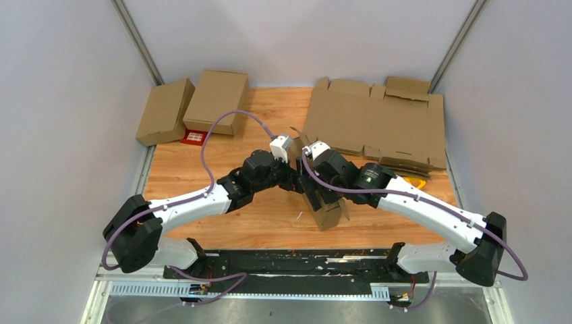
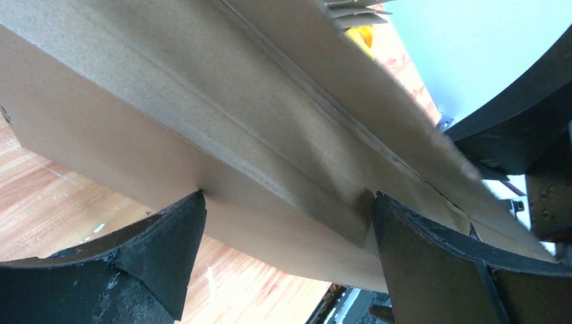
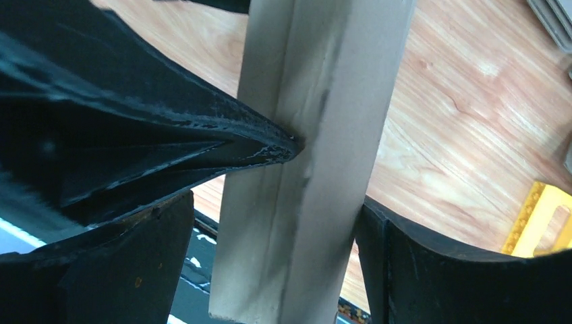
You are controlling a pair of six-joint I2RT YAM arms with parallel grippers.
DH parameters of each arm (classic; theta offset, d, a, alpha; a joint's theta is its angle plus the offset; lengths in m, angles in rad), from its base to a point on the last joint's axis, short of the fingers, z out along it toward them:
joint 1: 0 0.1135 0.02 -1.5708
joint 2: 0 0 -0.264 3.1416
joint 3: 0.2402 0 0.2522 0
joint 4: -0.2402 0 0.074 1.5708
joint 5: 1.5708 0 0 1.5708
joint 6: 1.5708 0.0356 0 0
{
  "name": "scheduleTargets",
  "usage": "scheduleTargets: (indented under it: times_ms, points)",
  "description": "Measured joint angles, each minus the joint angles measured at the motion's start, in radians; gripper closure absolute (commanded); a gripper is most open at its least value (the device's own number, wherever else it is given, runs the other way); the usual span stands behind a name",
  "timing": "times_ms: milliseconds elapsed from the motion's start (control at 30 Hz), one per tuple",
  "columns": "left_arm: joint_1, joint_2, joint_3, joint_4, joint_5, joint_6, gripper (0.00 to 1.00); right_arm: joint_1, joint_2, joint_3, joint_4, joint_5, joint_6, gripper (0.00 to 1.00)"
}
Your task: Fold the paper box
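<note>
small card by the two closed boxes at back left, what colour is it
The card is red with pale squares, clearest in the top external view.

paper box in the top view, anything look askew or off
Yes: the paper box stands skewed and only half folded, with a flap splaying out at its near right corner.

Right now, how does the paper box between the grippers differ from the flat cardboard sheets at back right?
The paper box is partly folded into a narrow shape; the cardboard sheets lie flat and unfolded. The paper box covers less area than the cardboard sheets. Both are plain brown cardboard.
</note>
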Motion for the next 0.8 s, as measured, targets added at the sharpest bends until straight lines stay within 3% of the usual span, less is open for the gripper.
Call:
scheduleTargets:
  times_ms: [100, 267, 500, 667, 800]
  points:
    - [0.000, 0.002, 0.000, 0.005, 0.000, -0.003, 0.01, 0.019, 0.030, 0.000, -0.037, 0.051, 0.009, 0.33]
    - [0.000, -0.003, 0.002, -0.007, -0.001, 0.004, 0.00, 0.023, 0.036, 0.000, -0.060, 0.087, 0.030, 0.43]
    - [0.031, -0.152, 0.018, -0.248, -0.014, 0.106, 0.00, 0.008, 0.002, -0.010, -0.079, 0.048, 0.017, 0.44]
    - [0.174, -0.353, -0.019, -0.452, -0.024, 0.193, 0.00, -0.021, -0.081, -0.021, -0.113, 0.019, -0.020, 0.43]
    - [0.283, -0.500, -0.057, -0.497, -0.056, 0.251, 0.00, -0.023, -0.124, -0.021, -0.117, -0.039, -0.066, 0.42]
